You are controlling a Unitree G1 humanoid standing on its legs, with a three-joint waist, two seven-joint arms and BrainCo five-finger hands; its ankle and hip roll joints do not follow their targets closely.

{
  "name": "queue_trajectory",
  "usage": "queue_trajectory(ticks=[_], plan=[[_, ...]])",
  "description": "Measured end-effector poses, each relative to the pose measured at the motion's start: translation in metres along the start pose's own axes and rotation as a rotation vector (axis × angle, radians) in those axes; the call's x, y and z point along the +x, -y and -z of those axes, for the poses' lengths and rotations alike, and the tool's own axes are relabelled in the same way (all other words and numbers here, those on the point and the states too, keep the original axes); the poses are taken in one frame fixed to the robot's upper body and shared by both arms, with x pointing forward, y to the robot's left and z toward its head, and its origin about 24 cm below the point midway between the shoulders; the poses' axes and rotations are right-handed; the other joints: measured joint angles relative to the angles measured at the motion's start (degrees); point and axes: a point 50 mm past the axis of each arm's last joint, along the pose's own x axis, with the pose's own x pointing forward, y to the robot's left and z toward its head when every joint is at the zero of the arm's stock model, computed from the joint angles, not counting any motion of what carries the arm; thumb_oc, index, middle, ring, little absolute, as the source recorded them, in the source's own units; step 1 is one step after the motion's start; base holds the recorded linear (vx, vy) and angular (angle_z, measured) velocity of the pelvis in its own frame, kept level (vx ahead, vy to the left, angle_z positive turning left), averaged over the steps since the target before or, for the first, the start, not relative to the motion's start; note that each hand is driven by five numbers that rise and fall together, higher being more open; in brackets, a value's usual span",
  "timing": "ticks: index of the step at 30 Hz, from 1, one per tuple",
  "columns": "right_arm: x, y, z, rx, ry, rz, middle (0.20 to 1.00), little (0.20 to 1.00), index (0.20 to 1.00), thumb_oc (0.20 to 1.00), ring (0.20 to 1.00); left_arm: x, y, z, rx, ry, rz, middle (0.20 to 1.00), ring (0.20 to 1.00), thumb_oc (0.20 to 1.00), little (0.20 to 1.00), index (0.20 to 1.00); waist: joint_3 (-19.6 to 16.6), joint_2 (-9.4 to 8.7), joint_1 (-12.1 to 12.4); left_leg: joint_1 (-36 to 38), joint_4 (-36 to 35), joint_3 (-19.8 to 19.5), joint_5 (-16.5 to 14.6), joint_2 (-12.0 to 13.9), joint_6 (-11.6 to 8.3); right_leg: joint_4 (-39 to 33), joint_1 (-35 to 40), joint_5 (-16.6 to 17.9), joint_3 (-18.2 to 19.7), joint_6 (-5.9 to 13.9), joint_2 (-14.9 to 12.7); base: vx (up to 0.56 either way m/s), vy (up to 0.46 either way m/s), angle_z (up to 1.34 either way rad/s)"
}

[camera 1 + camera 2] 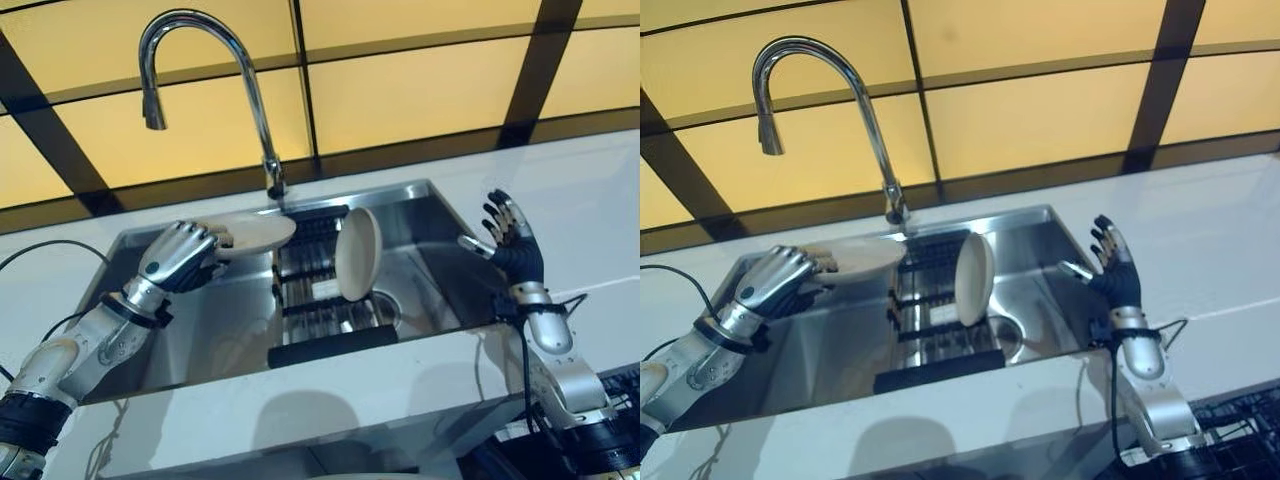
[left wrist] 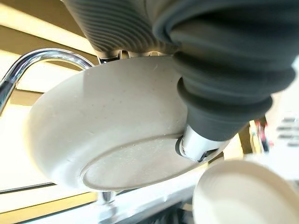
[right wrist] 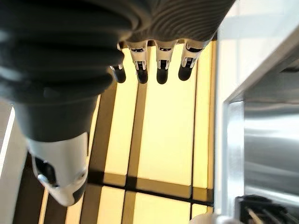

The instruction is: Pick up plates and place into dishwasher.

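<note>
One cream plate (image 1: 255, 233) is held about level over the sink's back left in the left robot hand (image 1: 178, 256), while a second cream plate (image 1: 357, 253) stands on edge in the dark rack (image 1: 318, 300).

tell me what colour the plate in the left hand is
Off-white, plain cream; the plate in the left hand shows best in the left wrist view.

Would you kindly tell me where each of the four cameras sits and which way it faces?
Left eye view: head camera, looking down at the sink, faucet and both hands.
Right eye view: same head, slightly offset; same scene, with the upright plate in the rack.
Left wrist view: on the left wrist; left hand grips the held plate.
Right wrist view: on the right wrist; open right hand before the yellow tiled wall.
Shared: both wrist views show that wall.
</note>
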Motion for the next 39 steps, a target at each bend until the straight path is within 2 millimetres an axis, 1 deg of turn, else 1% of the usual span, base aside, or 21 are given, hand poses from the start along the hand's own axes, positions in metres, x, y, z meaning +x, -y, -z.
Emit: queue_trajectory(ticks=[2,5,9,14,17,20,24,28,30,34,39], plan=[[0.002,-0.003,-0.003,-0.025,0.018,-0.025,1.0,1.0,1.0,1.0,1.0,0.006,0.006,-0.009,-0.166,-0.009,0.024,0.2,0.2,0.2,0.2,0.2,-0.21,-0.32,0.34,-0.04,-0.01,-0.33,0.04,0.0,-0.01,-0.01,0.02,0.0,-0.3,0.0,0.0,-0.09,-0.015,0.07],[0.011,-0.011,-0.011,-0.047,0.062,-0.079,1.0,1.0,1.0,1.0,1.0,0.011,0.011,-0.02,-0.34,0.004,0.087,0.2,0.2,0.2,0.2,0.2,-0.64,-0.86,0.39,-0.44,0.0,-0.86,0.26,-0.05,-0.01,0.0,-0.11,0.0,-0.54,0.0,-0.01,-0.09,-0.014,0.09],[0.017,-0.024,-0.026,-0.078,0.131,-0.173,1.0,1.0,1.0,1.0,1.0,0.02,0.008,-0.026,-0.495,0.034,0.159,0.2,0.2,0.2,0.2,0.2,-0.94,-1.16,0.46,-0.55,0.01,-0.89,0.28,-0.06,-0.02,0.0,-0.15,0.01,-0.58,-0.01,-0.01,-0.08,-0.004,0.02],[0.025,-0.039,-0.035,-0.118,0.172,-0.28,1.0,1.0,1.0,1.0,1.0,0.031,0.005,-0.035,-0.633,0.091,0.244,0.2,0.2,0.2,0.2,0.2,-0.98,-1.2,0.52,-0.58,0.01,-0.97,0.29,-0.08,-0.01,0.0,-0.15,0.01,-0.62,-0.01,-0.02,-0.07,-0.003,0.01],[0.026,-0.046,-0.038,-0.157,0.184,-0.352,1.0,1.0,1.0,1.0,1.0,0.036,0.004,-0.037,-0.651,0.107,0.266,0.2,0.2,0.2,0.2,0.2,-1.0,-1.19,0.61,-0.64,0.01,-0.98,0.3,-0.08,-0.01,-0.01,-0.2,0.0,-0.63,-0.01,-0.01,-0.06,0.0,0.0],[0.027,-0.048,-0.041,-0.206,0.185,-0.417,1.0,1.0,1.0,1.0,1.0,0.038,0.002,-0.037,-0.666,0.118,0.281,0.2,0.2,0.2,0.2,0.2,-1.0,-1.18,0.78,-0.73,0.01,-0.99,0.29,-0.1,-0.01,-0.01,-0.3,0.01,-0.64,-0.01,-0.02,-0.05,0.009,0.0],[0.024,-0.059,-0.047,-0.291,0.197,-0.587,1.0,1.0,1.0,1.0,1.0,0.039,0.002,-0.039,-0.676,0.131,0.301,0.2,0.2,0.2,0.2,0.2,-1.02,-1.18,0.75,-0.73,0.01,-1.0,0.29,-0.11,-0.01,-0.01,-0.29,0.0,-0.64,-0.01,-0.02,-0.02,0.006,0.0],[0.024,-0.067,-0.056,-0.304,0.23,-0.665,1.0,1.0,1.0,1.0,1.0,0.04,0.0,-0.042,-0.705,0.154,0.296,0.2,0.2,0.2,0.2,0.2,-1.08,-1.31,1.2,-0.68,0.01,-1.02,0.29,-0.12,-0.01,-0.01,-0.27,0.01,-0.63,-0.01,-0.02,0.0,0.0,0.0],[0.024,-0.069,-0.056,-0.308,0.227,-0.695,1.0,1.0,1.0,1.0,1.0,0.041,0.0,-0.046,-0.708,0.172,0.294,0.2,0.2,0.2,0.2,0.2,-1.21,-1.52,1.92,-0.68,0.01,-1.02,0.29,-0.12,-0.01,-0.01,-0.28,0.01,-0.62,-0.01,-0.01,0.0,0.0,0.0],[0.018,-0.078,-0.05,-0.308,0.201,-0.789,1.0,1.0,1.0,1.0,1.0,0.041,0.001,-0.048,-0.711,0.18,0.304,0.2,0.2,0.2,0.2,0.2,-1.45,-1.93,2.2,-0.71,0.01,-1.06,0.29,-0.16,0.0,-0.01,-0.29,0.0,-0.65,-0.01,-0.05,0.0,0.0,0.0],[0.015,-0.087,-0.045,-0.282,0.176,-0.819,1.0,1.0,1.0,1.0,1.0,0.042,0.007,-0.053,-0.733,0.184,0.314,0.2,0.2,0.2,0.2,0.2,-1.65,-2.26,2.41,-0.72,0.01,-1.16,0.3,-0.21,0.0,-0.01,-0.26,0.0,-0.74,0.0,-0.1,0.0,0.0,0.0]])
